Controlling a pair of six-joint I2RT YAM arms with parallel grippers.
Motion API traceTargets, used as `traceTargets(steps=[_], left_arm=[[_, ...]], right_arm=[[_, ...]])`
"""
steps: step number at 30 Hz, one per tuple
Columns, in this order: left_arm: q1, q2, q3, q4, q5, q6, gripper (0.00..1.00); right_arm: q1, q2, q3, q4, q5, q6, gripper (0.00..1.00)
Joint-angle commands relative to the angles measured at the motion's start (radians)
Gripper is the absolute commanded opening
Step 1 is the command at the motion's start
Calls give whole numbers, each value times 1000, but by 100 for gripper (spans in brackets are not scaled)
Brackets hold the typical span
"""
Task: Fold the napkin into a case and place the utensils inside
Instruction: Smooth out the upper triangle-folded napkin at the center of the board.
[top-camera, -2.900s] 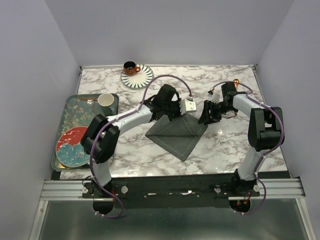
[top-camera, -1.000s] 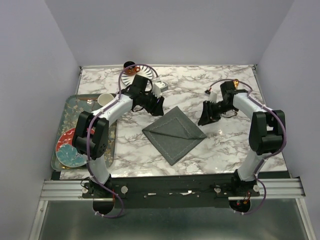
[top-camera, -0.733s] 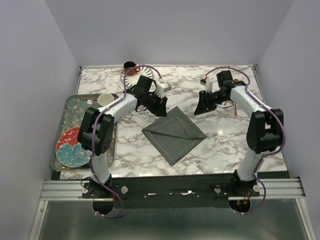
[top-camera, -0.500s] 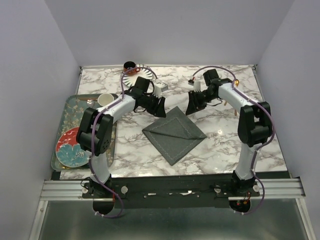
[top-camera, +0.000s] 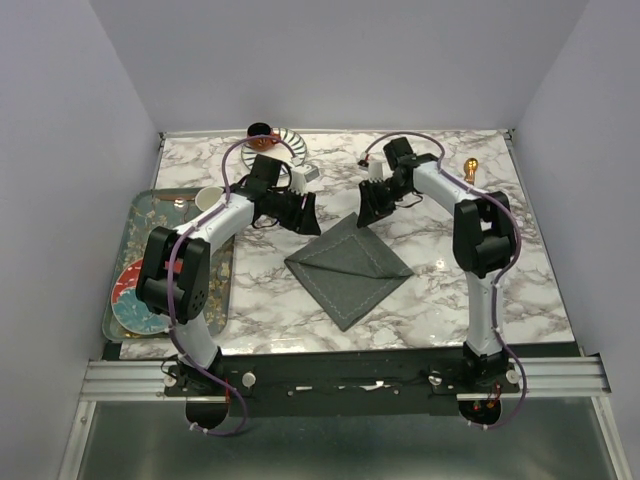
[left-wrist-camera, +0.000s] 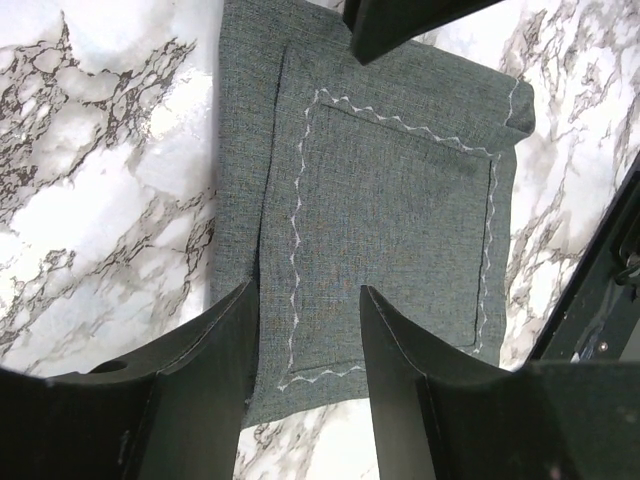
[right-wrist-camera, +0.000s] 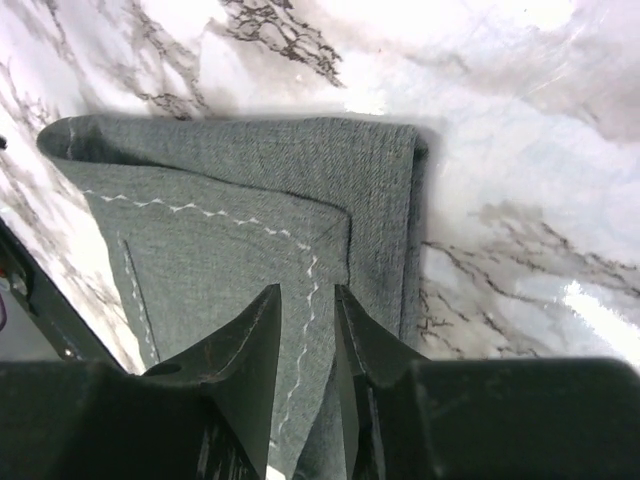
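- Has the napkin (top-camera: 348, 265) folded down to a layered square, flat at the middle of the table (top-camera: 258, 300), not yet the long narrow case
- Holds the left gripper (left-wrist-camera: 307, 300) over its far-left edge, jaws spread, grasping nothing
- Holds the right gripper (right-wrist-camera: 308, 295) over its far corner, jaws narrowly parted, pinching nothing as far as visible
- Shows one utensil (top-camera: 470, 167) at far right, well apart from the cloth; second one not found
- Leaves, on this reading, more folding and both insertions

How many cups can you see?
2. One orange cup sits on the striped saucer at the far edge; one pale cup stands on the green tray at the left. Another could be hidden behind the arms.
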Motion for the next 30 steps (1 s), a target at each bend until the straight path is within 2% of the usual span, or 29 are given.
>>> traceTargets(steps=[1, 15, 21, 23, 24, 25, 30], left_arm=[[15, -34, -13, -22, 33, 6, 55], [50, -34, -33, -55, 39, 55, 55], [60, -37, -29, -66, 41, 66, 55], [61, -37, -30, -66, 41, 67, 55], [61, -37, -30, -66, 42, 66, 55], [61, -36, -29, -66, 44, 66, 55], [63, -27, -24, -59, 44, 56, 55]], right_arm=[[18, 57, 49, 10, 47, 7, 37], [48, 108, 51, 23, 60, -1, 40], [50, 85, 49, 24, 82, -19, 32], [50, 79, 49, 27, 121, -22, 37], [50, 79, 48, 30, 138, -36, 47], [51, 79, 49, 33, 139, -39, 49], [53, 96, 60, 33, 133, -42, 49]])
